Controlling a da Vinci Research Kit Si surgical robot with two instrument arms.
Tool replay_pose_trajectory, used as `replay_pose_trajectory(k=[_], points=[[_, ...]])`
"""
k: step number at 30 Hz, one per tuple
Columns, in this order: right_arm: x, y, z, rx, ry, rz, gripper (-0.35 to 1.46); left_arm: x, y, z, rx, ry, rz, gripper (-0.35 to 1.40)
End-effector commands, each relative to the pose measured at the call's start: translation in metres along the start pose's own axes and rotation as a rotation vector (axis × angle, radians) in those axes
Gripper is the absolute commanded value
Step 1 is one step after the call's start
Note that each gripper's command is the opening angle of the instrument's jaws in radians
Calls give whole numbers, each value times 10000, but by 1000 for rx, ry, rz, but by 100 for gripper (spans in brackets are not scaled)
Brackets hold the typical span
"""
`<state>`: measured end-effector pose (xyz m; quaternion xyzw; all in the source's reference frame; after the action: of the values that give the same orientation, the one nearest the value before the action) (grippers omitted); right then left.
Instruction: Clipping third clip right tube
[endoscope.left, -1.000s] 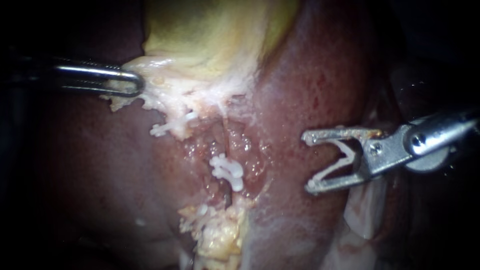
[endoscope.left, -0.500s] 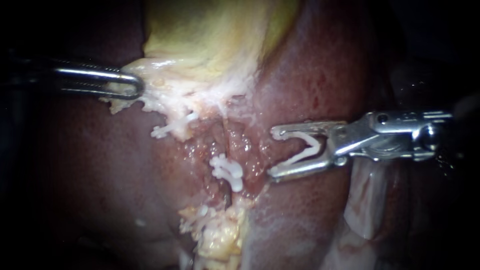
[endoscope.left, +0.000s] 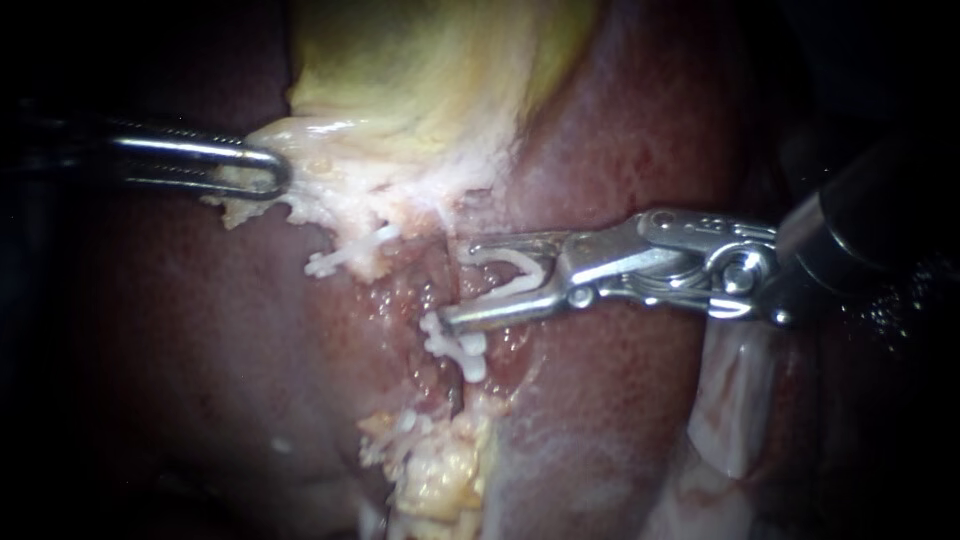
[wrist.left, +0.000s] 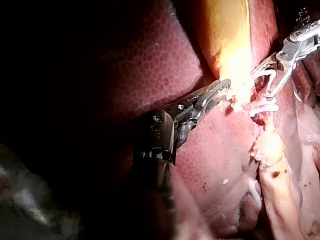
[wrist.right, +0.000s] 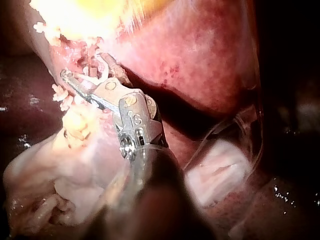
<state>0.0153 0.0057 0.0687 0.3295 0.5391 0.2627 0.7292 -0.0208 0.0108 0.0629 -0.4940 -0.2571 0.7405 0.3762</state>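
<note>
My right instrument (endoscope.left: 460, 283) reaches in from the right, its jaws spread and holding a white clip (endoscope.left: 515, 270) between them. The jaw tips stand at the right tube (endoscope.left: 450, 285), just above two white clips (endoscope.left: 455, 345) that sit on it; the lower jaw touches them. Another white clip (endoscope.left: 340, 258) sits on the left tube. My left instrument (endoscope.left: 265, 170) is shut on the pale edge of the gallbladder (endoscope.left: 420, 60). The left wrist view shows those jaws (wrist.left: 222, 92) with my right instrument (wrist.left: 262, 85) ahead of them. In the right wrist view my right instrument's jaws (wrist.right: 75, 82) lie against the tissue.
Dark red liver (endoscope.left: 620, 150) surrounds the dissected bed on both sides. A yellowish fatty lump (endoscope.left: 440, 470) lies below the clips. Pale tissue (endoscope.left: 730, 400) sits under the right shaft.
My right instrument has moved left with its clip, from over the liver to the right tube, and its jaws have narrowed a little. The left instrument has held still.
</note>
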Motion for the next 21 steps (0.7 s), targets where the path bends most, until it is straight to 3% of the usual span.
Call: replay_pose_trajectory(k=[1,5,9,14,21], points=[[0,1,2,-1,5,6,48,0,0,0,0,0,0,-35],[2,2,11,3,29,23,48,0,0,1,1,0,0,-35],[3,0,16,36,92,31,48,-1,0,1,1,0,0,-35],[6,-12,13,117,174,57,48,-1,0,1,1,0,0,-35],[14,-31,9,183,187,78,46,-1,0,1,1,0,0,-35]])
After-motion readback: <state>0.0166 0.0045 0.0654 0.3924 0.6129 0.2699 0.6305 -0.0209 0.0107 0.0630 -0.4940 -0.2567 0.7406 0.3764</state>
